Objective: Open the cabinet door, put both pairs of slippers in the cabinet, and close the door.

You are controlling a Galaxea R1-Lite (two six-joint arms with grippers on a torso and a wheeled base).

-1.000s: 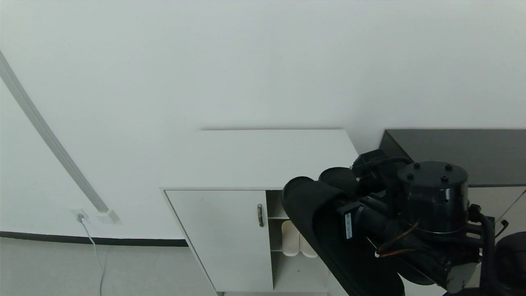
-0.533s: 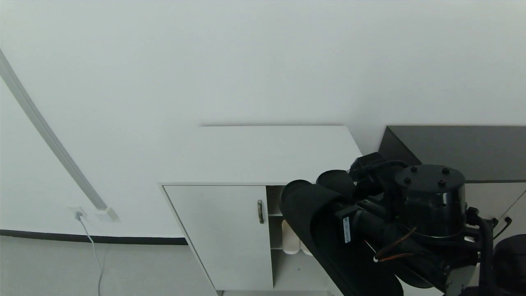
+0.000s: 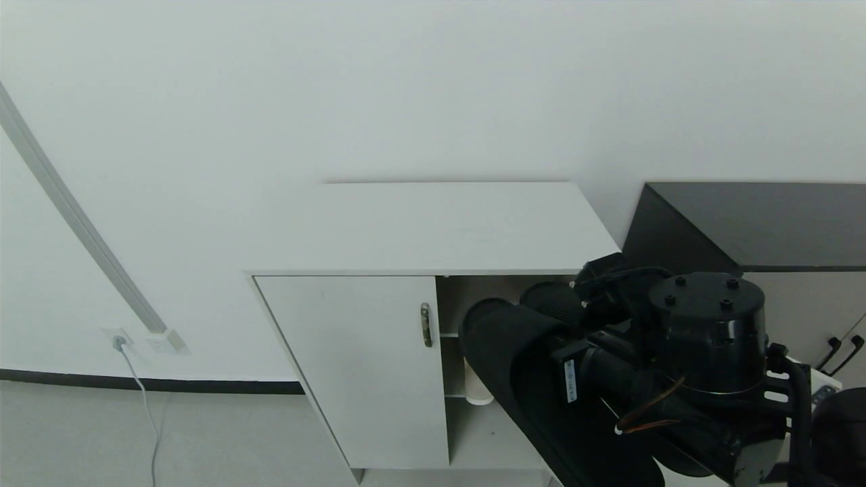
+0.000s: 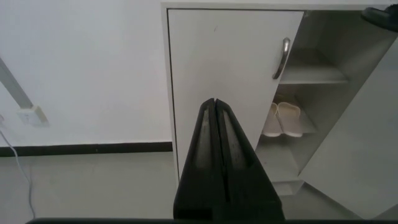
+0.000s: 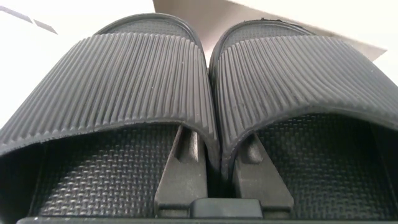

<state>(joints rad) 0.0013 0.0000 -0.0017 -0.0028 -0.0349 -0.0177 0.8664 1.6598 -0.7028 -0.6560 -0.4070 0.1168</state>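
Observation:
The white cabinet point(image 3: 446, 226) has its left door point(image 3: 358, 365) closed and its right half open, showing shelves. A pair of white slippers point(image 4: 283, 119) lies on the middle shelf; one toe point(image 3: 477, 392) peeks out in the head view. My right gripper point(image 5: 214, 180) is shut on a pair of black ribbed slippers point(image 5: 205, 81), pinching their inner edges together. It holds the black slippers point(image 3: 507, 352) in front of the open compartment. My left gripper point(image 4: 214, 109) is shut with nothing in it, facing the closed door near the handle point(image 4: 283, 57).
The opened right door point(image 4: 360, 143) swings out beside the shelves. A dark cabinet point(image 3: 758, 223) stands against the white one on the right. A wall socket with a cable point(image 3: 118, 341) sits low on the left, above grey floor point(image 3: 135, 439).
The head view has shifted: the cabinet now looks larger and higher, so the camera has come closer. The black slippers cover more of the white pair on the shelf.

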